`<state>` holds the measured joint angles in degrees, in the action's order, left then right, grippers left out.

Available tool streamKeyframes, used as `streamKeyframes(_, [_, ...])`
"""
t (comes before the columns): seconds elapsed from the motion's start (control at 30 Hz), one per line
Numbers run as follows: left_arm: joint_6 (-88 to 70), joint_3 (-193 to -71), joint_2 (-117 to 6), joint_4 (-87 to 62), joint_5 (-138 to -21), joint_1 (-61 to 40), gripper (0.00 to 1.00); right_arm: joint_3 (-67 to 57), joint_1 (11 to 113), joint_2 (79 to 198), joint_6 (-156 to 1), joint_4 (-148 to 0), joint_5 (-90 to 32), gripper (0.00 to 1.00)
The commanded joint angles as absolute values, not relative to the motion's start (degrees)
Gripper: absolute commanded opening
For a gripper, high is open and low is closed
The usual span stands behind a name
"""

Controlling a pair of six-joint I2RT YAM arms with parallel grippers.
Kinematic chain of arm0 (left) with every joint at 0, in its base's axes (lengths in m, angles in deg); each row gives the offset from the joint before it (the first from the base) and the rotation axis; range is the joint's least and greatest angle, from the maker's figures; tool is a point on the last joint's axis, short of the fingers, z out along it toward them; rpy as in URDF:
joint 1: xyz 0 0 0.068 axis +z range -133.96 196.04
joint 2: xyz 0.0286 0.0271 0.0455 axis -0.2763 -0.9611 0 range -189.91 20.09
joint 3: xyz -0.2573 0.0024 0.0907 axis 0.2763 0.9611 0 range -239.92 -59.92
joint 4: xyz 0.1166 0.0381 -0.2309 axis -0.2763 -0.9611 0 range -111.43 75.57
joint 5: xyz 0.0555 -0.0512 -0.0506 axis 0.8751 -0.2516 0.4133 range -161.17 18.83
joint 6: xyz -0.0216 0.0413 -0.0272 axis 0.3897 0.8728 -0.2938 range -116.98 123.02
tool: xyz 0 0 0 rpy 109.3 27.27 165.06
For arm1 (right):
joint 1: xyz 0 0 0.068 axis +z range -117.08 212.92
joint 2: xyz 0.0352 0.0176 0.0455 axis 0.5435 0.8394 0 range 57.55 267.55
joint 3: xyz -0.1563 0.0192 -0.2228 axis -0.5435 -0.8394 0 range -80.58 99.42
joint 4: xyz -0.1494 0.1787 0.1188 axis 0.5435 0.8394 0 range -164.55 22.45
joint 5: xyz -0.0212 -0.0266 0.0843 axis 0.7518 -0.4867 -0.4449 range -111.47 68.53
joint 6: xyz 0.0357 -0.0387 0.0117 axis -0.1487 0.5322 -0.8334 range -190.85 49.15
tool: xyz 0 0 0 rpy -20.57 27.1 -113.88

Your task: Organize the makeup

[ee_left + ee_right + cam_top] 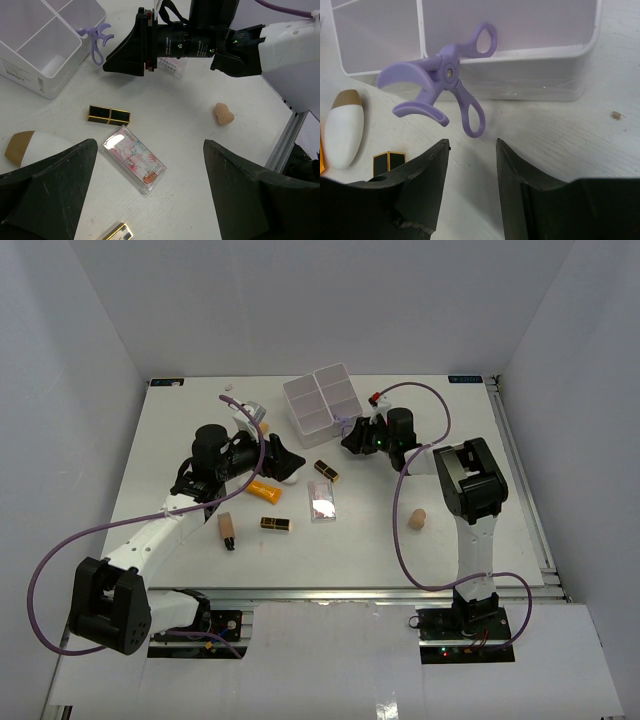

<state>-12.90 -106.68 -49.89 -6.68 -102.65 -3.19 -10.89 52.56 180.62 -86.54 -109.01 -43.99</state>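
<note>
Grippers first: left gripper [150,150] has its jaws wide apart with nothing between them, and sits above the clear pink palette [132,159] at the centre of the left wrist view. Right gripper [471,150] has its jaws partly apart with nothing clamped. A purple eyelash curler [445,82] is propped up just past its tips, against the near wall of the white four-compartment box [520,75].

All the makeup I can see is on the table, outside the box. Top view:
- orange tube [264,490] is left of centre, just below the left gripper
- tan bottle with dark cap [226,527] is lower left of the tube
- black-gold lipstick [276,525] lies just right of the bottle
- second black-gold lipstick [326,471] lies just above the palette
- beige sponge [417,519] sits alone right of centre, near the right arm

A white egg-shaped piece with tan tip [344,127] lies at the left edge of the right wrist view, just above that second lipstick. The white-red packet [172,67] is mostly hidden under the right wrist in the left wrist view.
</note>
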Motion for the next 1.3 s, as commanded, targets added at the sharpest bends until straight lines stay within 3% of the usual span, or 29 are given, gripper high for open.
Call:
streamKeyframes(0.0, [-12.80, -107.82, -49.96, -5.99, -104.14, -2.95, 0.98, -8.10, 52.78, 181.34, -89.44, -114.10, -43.68, 0.48])
streamKeyframes(0.53, [-12.71, -107.99, -50.57, -5.99, -104.64, -2.95, 0.98, -4.40, 53.05, 184.10, -88.99, -113.39, -40.70, 0.39])
streamKeyframes(0.93, [-12.71, -108.00, -50.50, -5.99, -104.75, -2.95, 0.98, -4.47, 52.97, 182.01, -84.89, -110.69, -39.49, 0.20])
streamKeyframes(1.27, [-12.89, -108.00, -49.50, -5.90, -105.38, -2.95, 0.98, -1.62, 52.41, 176.67, -82.39, -102.84, -39.19, 0.15])
